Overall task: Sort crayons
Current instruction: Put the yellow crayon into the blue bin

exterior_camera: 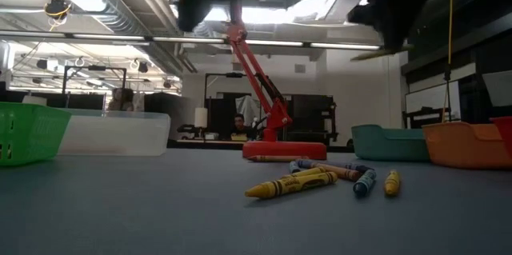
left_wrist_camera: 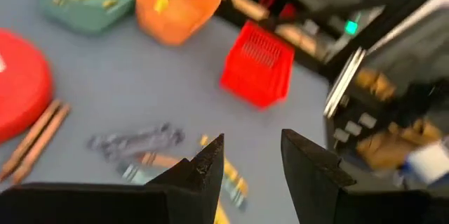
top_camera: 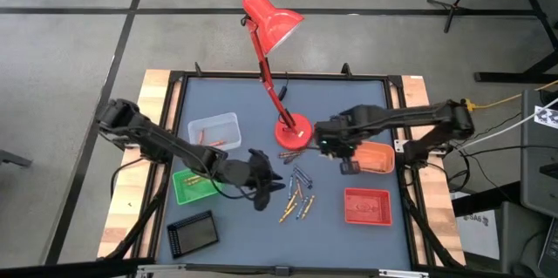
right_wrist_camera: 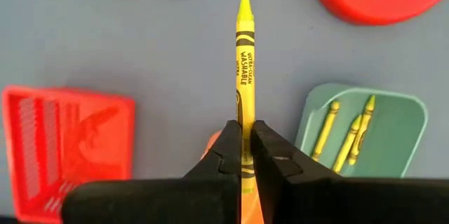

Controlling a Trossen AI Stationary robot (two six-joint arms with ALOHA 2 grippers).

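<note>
Grip first: my right gripper (right_wrist_camera: pixel 242 155) pinched tight on yellow wax crayon (right_wrist_camera: pixel 244 76), stick pointing forward past fingertips, held above table near teal plastic tray (right_wrist_camera: pixel 393 115). That tray already holds yellow sticks, so likely drop spot. My left gripper (left_wrist_camera: pixel 252 164) spread apart, holding nothing, poised over loose pile of mixed crayons (top_camera: pixel 298 193) mid-table, probably lining up next pick. Red mesh tray (top_camera: pixel 367 206) lies nearby.

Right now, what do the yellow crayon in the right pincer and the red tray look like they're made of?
Yellow crayon: likely wax under a matte paper wrapper, judging by the printed label and bare waxy tip. Red tray: probably molded plastic, going by its slotted, ribbed walls and slight sheen. The right pincer is shut on the crayon.
</note>
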